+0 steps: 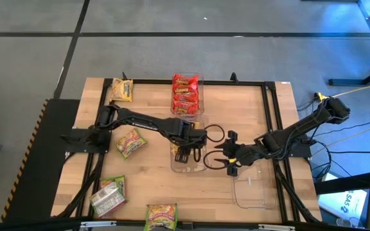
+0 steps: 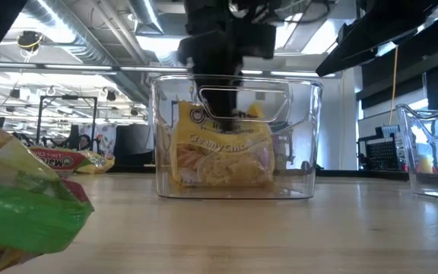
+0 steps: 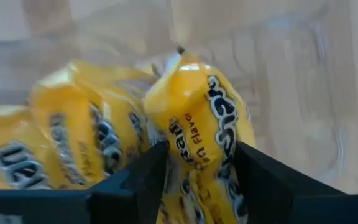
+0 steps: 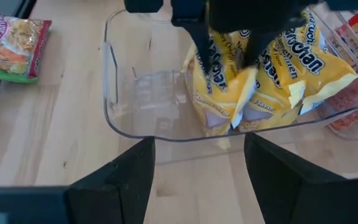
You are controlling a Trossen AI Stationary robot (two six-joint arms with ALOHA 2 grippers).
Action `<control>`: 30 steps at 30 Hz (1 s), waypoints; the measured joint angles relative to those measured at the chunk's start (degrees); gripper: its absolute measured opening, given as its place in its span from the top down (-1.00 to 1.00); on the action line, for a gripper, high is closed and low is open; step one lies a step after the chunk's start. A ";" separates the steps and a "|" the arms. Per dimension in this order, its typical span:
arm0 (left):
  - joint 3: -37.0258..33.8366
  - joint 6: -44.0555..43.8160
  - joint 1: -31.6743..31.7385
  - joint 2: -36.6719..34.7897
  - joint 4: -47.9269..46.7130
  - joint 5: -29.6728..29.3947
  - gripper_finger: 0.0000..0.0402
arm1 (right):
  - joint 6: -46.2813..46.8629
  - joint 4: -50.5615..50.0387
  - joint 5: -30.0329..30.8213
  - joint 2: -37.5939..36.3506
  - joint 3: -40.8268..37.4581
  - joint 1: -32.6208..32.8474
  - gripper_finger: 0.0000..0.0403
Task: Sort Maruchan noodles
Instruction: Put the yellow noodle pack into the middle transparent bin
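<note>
High view puts my left end effector (image 1: pixel 186 153) down inside the clear middle bin (image 1: pixel 200 168) at the centre of the bench (image 1: pixel 249 109), with the right end effector (image 1: pixel 225 159) hovering just beside that bin, released and empty, its fingers spread wide in its own wrist view. On the left wrist view I see a yellow Maruchan packet (image 3: pixel 204 134) standing on edge between my two dark fingers (image 3: pixel 138 180); the fingers sit close on either side, but I cannot tell whether they press it or have let go. More yellow packets (image 3: pixel 73 140) lean beside it in the same bin, and the low view shows a yellow packet (image 2: pixel 220 152) upright against the near wall. Behind, touching the far end of the middle bin, a second clear bin (image 1: pixel 186 93) holds the red packets (image 1: pixel 185 96). A third clear bin (image 1: pixel 254 189) sits to the right, near the front edge. Loose packets lie on the bench: a yellow one (image 1: pixel 121 90) at the far left corner, and green-and-pink ones (image 1: pixel 130 142) (image 1: pixel 108 194) (image 1: pixel 161 215) down the left side and front.
</note>
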 joint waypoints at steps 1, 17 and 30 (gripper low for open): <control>0.00 -0.45 0.00 -0.13 0.98 -0.32 0.08 | 0.00 0.04 -0.27 0.00 0.00 0.00 -0.10; 2.41 -7.46 1.18 -11.04 -8.92 -2.16 0.07 | -0.15 0.13 -0.41 0.02 0.00 0.00 -0.10; -36.78 -21.40 13.78 -51.48 -0.79 -15.47 0.07 | -3.84 1.50 3.60 0.02 0.07 -0.04 -0.10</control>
